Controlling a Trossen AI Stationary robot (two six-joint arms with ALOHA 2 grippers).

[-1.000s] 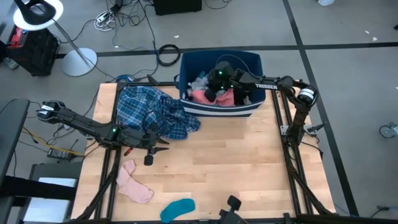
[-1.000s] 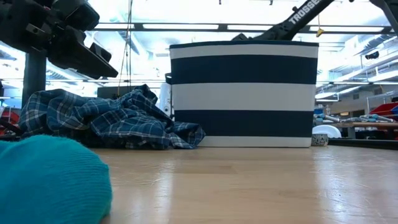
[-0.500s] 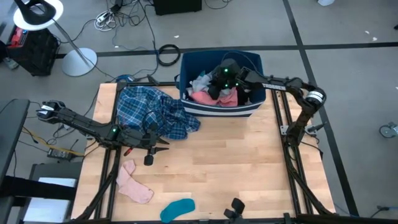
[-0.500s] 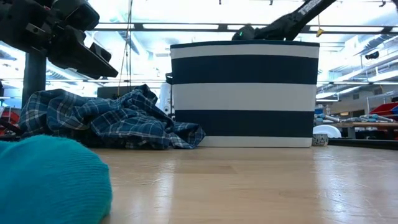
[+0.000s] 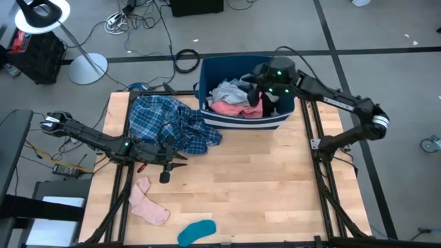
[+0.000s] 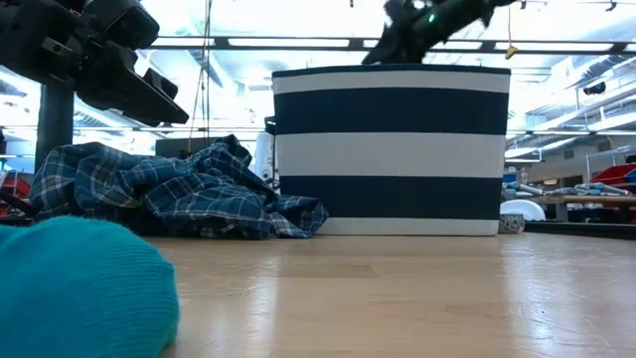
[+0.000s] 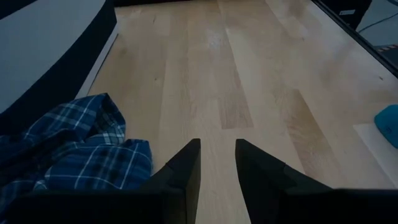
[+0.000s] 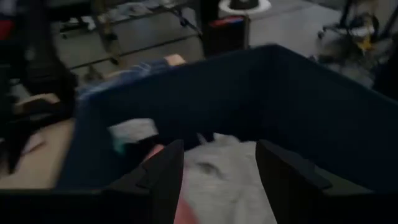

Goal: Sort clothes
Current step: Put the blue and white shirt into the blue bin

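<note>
Wood table point(image 5: 262, 179) carries a striped bin point(image 5: 242, 120) at its far edge, keeping unsorted clothes point(image 5: 234, 100) together. Right gripper point(image 5: 265, 86) hangs above the bin's right side, fingers spread and apparently empty, probably positioned for the next pick. Plaid shirt point(image 5: 169, 124) lies left of the bin. Left gripper point(image 5: 180, 160) waits beside the shirt, fingers slightly parted. Pink piece point(image 5: 148, 201) and teal sock point(image 5: 196, 231) lie at the near edge.

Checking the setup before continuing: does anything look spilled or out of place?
Nothing damaged. The plaid shirt lies crumpled against the bin, and a pink piece and teal sock lie loose at the table's near edge.
</note>
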